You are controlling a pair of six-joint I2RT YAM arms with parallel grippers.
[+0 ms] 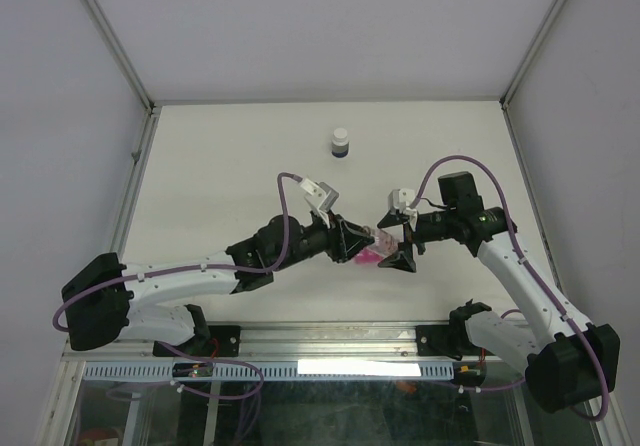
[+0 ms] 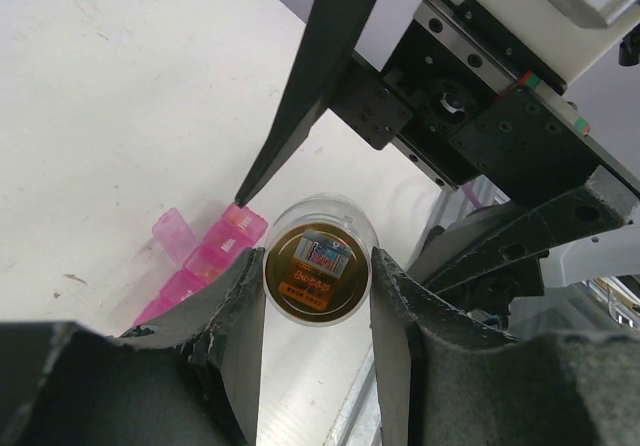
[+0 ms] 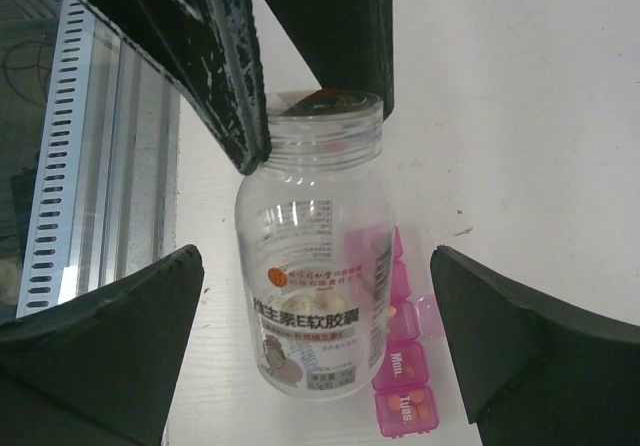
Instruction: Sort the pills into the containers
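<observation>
Left claw (image 2: pixel 318 266) pinches the bottle (image 3: pixel 310 246) by its neck; my right claw (image 1: pixel 395 243) gapes wide. Organizer (image 2: pixel 205 256) lies beneath, between my arms. I'd tip slowly, aiming at one cell.

Left gripper (image 2: pixel 318 264): we see its dark jaws pressed against both sides of a clear bottle (image 2: pixel 318 274).
Clear bottle: end-on to us, a printed label showing through it.
Pink pill organizer (image 2: pixel 200 258): lies on the white surface (image 2: pixel 100 116), one lid raised.
Right arm's finger (image 2: pixel 310 86): black tip at the organizer's end compartment; we cannot tell whether they touch.
</observation>
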